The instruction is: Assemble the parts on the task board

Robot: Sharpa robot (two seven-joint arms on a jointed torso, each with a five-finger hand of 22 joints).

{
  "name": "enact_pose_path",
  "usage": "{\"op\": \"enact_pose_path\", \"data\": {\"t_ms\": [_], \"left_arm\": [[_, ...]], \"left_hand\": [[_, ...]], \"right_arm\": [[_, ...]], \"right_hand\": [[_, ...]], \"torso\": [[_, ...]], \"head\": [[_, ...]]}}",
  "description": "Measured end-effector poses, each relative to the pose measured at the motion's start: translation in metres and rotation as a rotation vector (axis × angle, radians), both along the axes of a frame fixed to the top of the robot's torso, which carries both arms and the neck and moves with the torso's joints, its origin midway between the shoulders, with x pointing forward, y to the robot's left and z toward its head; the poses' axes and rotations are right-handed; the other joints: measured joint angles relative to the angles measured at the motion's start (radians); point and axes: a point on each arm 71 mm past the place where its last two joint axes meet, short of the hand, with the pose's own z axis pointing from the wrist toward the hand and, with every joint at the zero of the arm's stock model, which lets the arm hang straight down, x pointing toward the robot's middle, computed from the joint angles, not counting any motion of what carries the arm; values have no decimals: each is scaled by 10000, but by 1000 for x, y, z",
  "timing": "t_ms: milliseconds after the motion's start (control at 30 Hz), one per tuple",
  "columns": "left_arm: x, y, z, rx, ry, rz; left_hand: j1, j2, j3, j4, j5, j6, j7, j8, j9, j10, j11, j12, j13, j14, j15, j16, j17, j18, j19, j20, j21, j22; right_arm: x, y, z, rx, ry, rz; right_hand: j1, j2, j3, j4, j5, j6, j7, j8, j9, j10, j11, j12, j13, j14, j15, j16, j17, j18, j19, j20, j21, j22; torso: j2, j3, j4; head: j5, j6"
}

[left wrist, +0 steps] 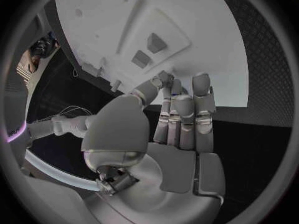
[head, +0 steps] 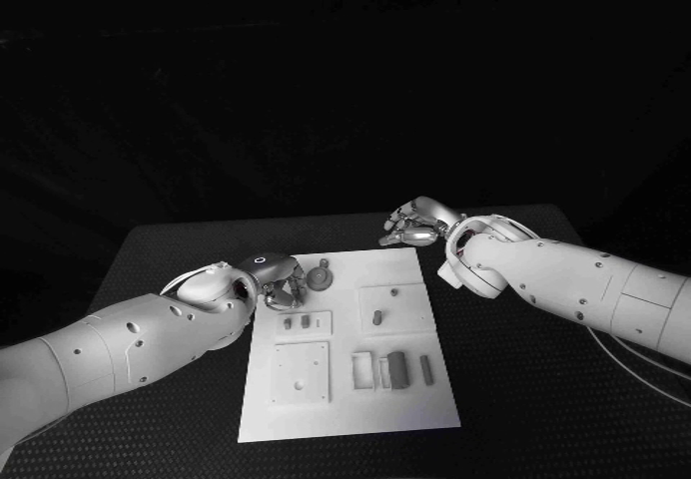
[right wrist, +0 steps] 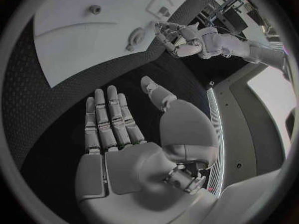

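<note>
Your left hand (head: 281,282) sits at the board's left edge near its far corner, fingers bent down toward the white surface. The head view hides what lies under those fingers; the left wrist view fills that in: the left hand (left wrist: 177,117) has its fingers curled and its thumb tip against the index fingertip, tips at the edge of the task board (left wrist: 206,45), nothing in the palm. Whether a fingertip touches the board, you cannot tell.

Just beside that hand in the head view lies a round grey part with a short stem (head: 319,275), loose on the board. The right wrist view shows the same part (right wrist: 135,38) from the far side, with your left hand right beside it.

Your right hand (head: 417,226) hovers past the board's far right corner, over the black table (head: 533,399). From the head it looks loosely curled; the right wrist view shows the right hand (right wrist: 121,124) flat and open, fingers extended, holding nothing.

Nearer you on the task board (head: 417,414), the head view shows raised square plates and a cluster of small upright grey pieces (head: 391,368) near the right edge.
</note>
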Motion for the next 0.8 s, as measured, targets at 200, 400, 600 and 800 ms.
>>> {"op": "enact_pose_path", "data": {"t_ms": [200,400,600,800], "left_arm": [[0,-1,0,39,38,-44],[1,-2,0,133,38,-46],[3,-4,0,243,-37,-54],[3,-5,0,335,-94,-75]], "left_hand": [[2,2,1,0,21,-1,-1,0,1,1,0,0,0,1,1,0,0,1,-3,-2,0,0],[5,3,0,0,27,-3,-3,-2,3,1,0,-9,0,2,2,0,1,0,-10,-70,0,-1],[7,4,0,0,27,-5,-5,-6,4,4,1,-38,0,17,18,0,1,-10,-2,-79,0,-2],[8,5,0,0,27,-11,-10,0,4,24,19,-40,6,18,19,0,1,-48,-2,-78,0,-2]], "right_arm": [[0,0,0,0,0,0],[0,0,0,-1,-1,-3],[0,0,0,0,-1,-2],[0,0,0,-1,-2,-3]], "right_hand": [[0,0,0,0,0,0,0,0,-9,0,0,0,0,0,0,0,-1,0,0,0,0,-1],[0,0,0,0,0,0,0,0,-9,0,0,0,-12,0,0,0,8,0,0,0,0,8],[0,0,0,0,0,0,0,0,-9,0,0,0,-11,0,0,0,8,1,0,0,0,7],[0,0,0,0,0,0,0,0,-8,0,0,0,-19,0,0,0,8,1,0,0,0,7]], "torso": [[0,-1,0],[0,-2,1],[0,-7,1],[7,-7,-1]], "head": [[0,6],[-5,7],[-10,13],[-14,6]]}}
